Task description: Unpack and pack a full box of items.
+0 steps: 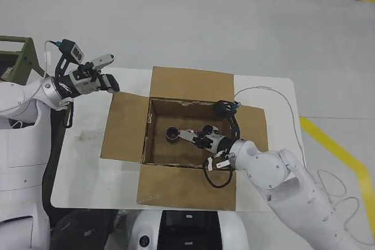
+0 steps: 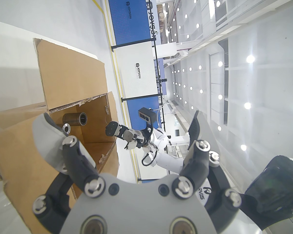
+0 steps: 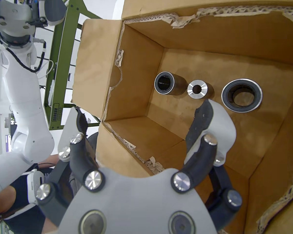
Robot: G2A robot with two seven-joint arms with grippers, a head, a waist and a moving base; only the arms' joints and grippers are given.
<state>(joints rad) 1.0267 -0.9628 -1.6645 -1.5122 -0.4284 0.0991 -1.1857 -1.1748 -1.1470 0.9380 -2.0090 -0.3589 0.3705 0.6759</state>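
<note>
An open cardboard box [image 1: 128, 128] stands mid-table with its flaps folded out. On its floor lie a dark metal sleeve [image 3: 164, 83], a small silver bushing [image 3: 197, 90] and a large ring [image 3: 241, 95]. My right gripper [image 3: 141, 118] hangs open inside the box just above these parts, holding nothing; from above it [image 1: 197, 136] sits beside the sleeve [image 1: 173, 133]. My left gripper [image 1: 109, 72] is open and empty, raised off the box's far left corner. In the left wrist view, my left gripper [image 2: 120, 127] points level toward the right arm, with the sleeve [image 2: 75, 119] and the box [image 2: 26, 161] off to the left.
A green metal frame [image 1: 12, 56] stands beyond the table's far left corner. A white cable [image 1: 269, 90] runs over the table to the right of the box. Bare white tabletop [image 1: 87, 175] lies left of the box.
</note>
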